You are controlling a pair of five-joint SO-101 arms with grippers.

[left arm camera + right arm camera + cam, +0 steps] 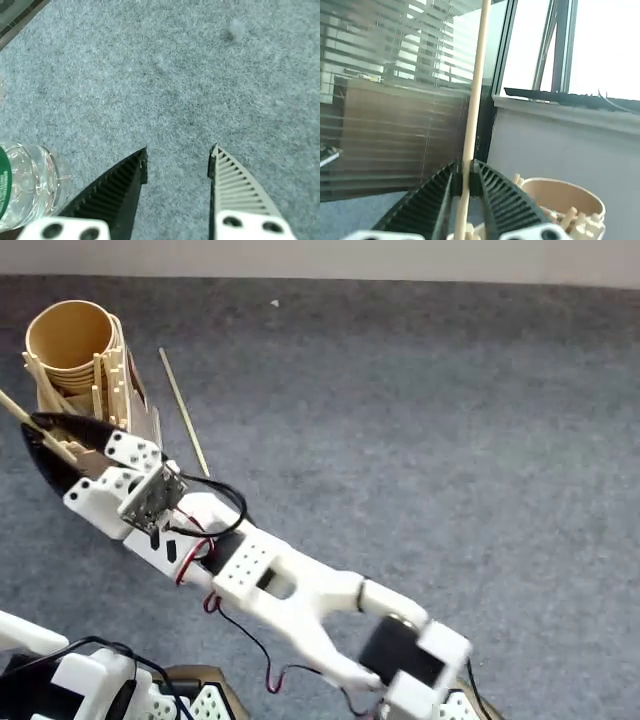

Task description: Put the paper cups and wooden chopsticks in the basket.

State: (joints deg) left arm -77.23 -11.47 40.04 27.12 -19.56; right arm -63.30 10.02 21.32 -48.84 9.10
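Right tool [465,170], clenched on one wooden chopstick [476,75], hangs over the basket [118,380] at the desk's far left corner, where paper cups [70,330] already sit; a second chopstick [185,410] lies loose beside it, and the left tool [179,150] gapes, holding nothing.

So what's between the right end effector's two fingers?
A long thin wooden chopstick, pinched by the right end effector; the right wrist view shows it.

The high view looks down on the grey carpeted table [450,390]; the left wrist view faces it closely; the right wrist view tilts upward, sharing the tan round container [570,197] with the high view.
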